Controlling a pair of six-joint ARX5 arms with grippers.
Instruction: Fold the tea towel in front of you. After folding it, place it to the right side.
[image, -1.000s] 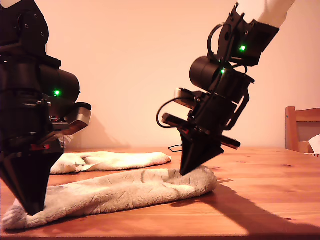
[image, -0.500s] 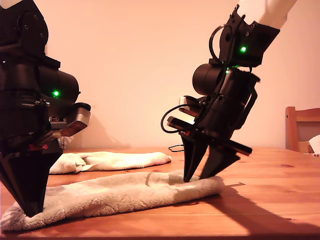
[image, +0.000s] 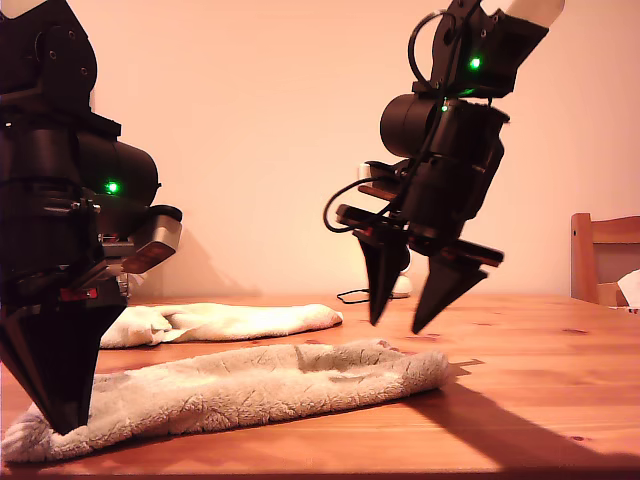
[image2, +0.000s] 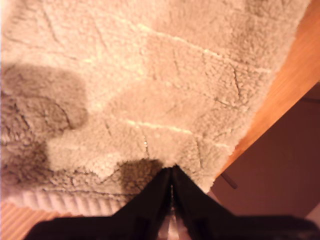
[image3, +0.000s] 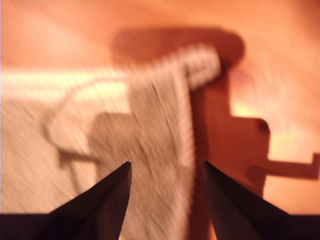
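With the towel (image: 230, 388) lying folded on the table (image: 520, 420), my first pincer (image2: 171, 181) pinches its end, my second pincer (image: 405, 312) hovers open above; next, carry it aside.

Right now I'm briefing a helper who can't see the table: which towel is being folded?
On the wooden table, two pale towels lie one behind the other. The folded towel being worked is the nearer, longer one, with my first pincer shut on its end at the exterior view's left; the other towel lies untouched behind.
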